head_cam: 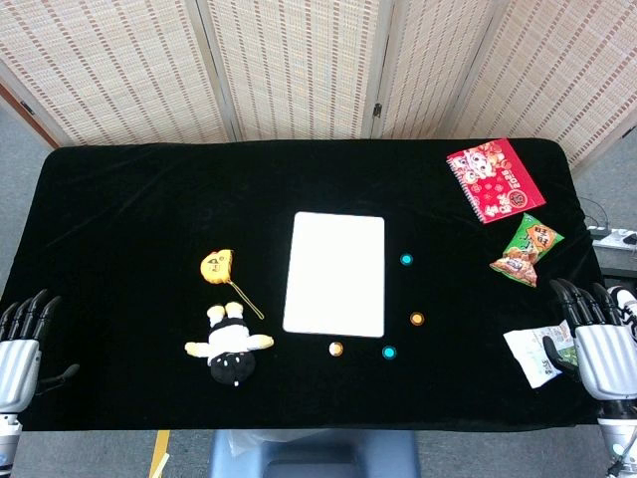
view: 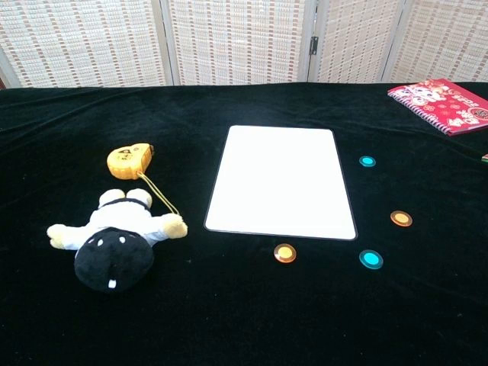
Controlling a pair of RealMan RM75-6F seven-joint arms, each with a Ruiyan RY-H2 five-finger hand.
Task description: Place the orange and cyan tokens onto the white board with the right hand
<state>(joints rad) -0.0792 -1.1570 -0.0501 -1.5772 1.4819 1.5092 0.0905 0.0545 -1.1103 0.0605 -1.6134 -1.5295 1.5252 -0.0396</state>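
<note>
The white board (head_cam: pixel 334 273) (view: pixel 281 182) lies flat in the middle of the black table. Two cyan tokens sit to its right: one far (head_cam: pixel 406 259) (view: pixel 367 162), one near (head_cam: pixel 389 352) (view: pixel 370 258). Two orange tokens lie close by, one to the right (head_cam: pixel 417 319) (view: pixel 401 218) and one just below the board's near edge (head_cam: pixel 336 349) (view: pixel 284 252). My right hand (head_cam: pixel 595 334) hovers at the table's right edge, open and holding nothing. My left hand (head_cam: pixel 22 339) is at the left edge, open too. Neither hand shows in the chest view.
A plush toy (head_cam: pixel 229 345) (view: pixel 114 231) and a yellow trinket with a cord loop lie left of the board. A red notebook (head_cam: pixel 495 178) (view: pixel 444 94), a green snack bag (head_cam: pixel 528 247) and a white packet (head_cam: pixel 539 351) sit on the right side.
</note>
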